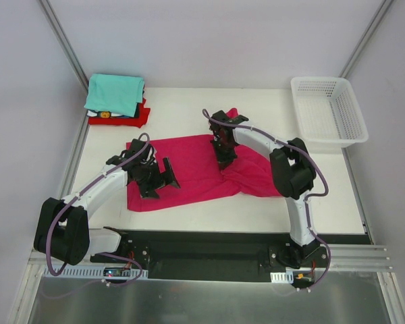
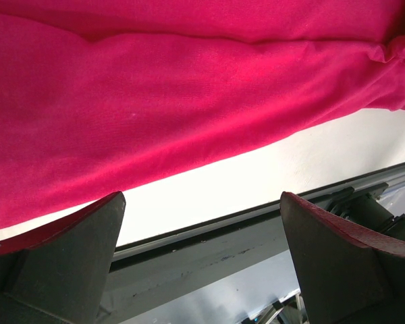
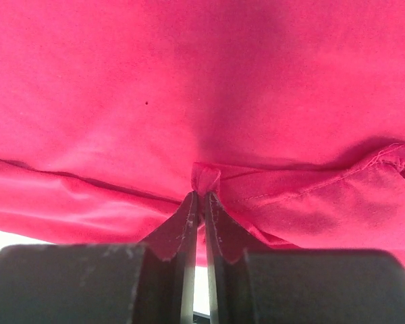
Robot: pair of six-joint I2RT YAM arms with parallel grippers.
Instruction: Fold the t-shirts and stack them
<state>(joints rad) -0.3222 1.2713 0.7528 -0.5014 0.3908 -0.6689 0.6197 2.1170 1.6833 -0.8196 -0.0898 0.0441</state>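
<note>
Handling: I judge the magenta t-shirt (image 1: 189,172) to be light, thin and limp. It should drape and drag rather than keep a shape, and nothing about it is fragile. A shallow pinch of one layer could slip out.
Where to hold: I would take it at hems and corners, catching both layers, one arm per corner so a fold line stays straight. A pinch in mid-panel, I think, only raises a tent.
Right gripper (image 3: 201,197): closed on a small tuck of the magenta cloth, just beside a stitched hem.
Left gripper (image 2: 202,197): spread wide and holding nothing, low over the shirt's left part near its near edge.
Shirt position: on the counter (image 1: 189,210) between my two arms. The left part lies flat; the right part is bunched and doubled over by the right arm.
Look: plain saturated magenta-pink, matte, softly wrinkled, with no print that I can see.
Folded stack (image 1: 115,94): at the far left corner, well apart from the magenta one. Teal is on top, red is underneath, and a dark-and-white piece sits between them.
Basket (image 1: 327,111): white mesh, at the far right.
</note>
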